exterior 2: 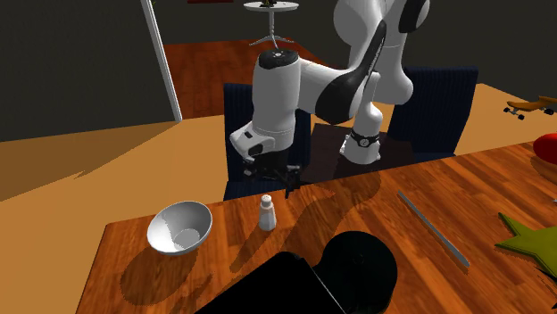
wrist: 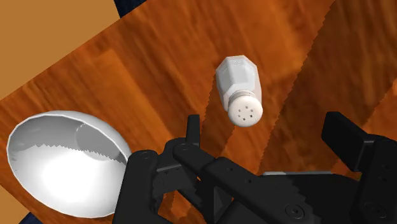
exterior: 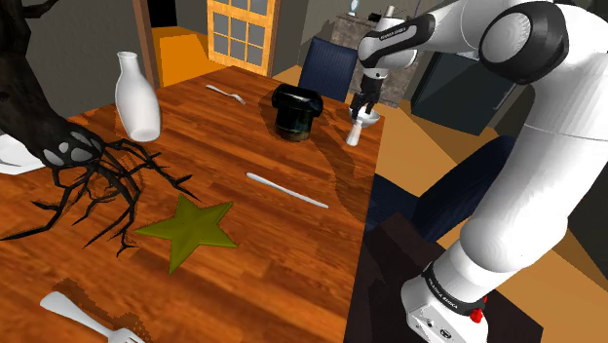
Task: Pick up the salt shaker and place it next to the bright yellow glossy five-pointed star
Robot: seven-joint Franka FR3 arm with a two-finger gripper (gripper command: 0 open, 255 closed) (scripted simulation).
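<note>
Salt shaker (wrist: 238,91) – white, perforated cap, is standing upright on the desk (exterior: 273,253), close to the edge that is facing the robot's stand and toward one corner. It is touching nothing.

Jaws are hanging just above it, spread wide. In the wrist view the shaker is sitting ahead of the two black fingers (wrist: 193,127), not between them; no contact.

White bowl (exterior 2: 180,227) is resting just beside the shaker, nearer the corner. It is crowding one side of the approach.

Black pot (exterior: 295,109) is sitting further in from that edge, near the shaker but apart from it.

A long grey knife (exterior: 287,190) is lying across the middle of the desk, between the shaker's end and the star.

Star (exterior: 190,229) – dull yellow-green, flat on the wood, is lying well apart from the shaker, toward the opposite end. A black branching thing (exterior: 88,166) is sprawling just beside it; the wood on the star's knife side is looking bare.

Progress, as I am judging it: the approach is nearly done. The grasp is not yet made, the shaker is not lifted, and nothing is placed. Remaining: descend, close, lift, carry past pot and knife, set down beside the star.
</note>
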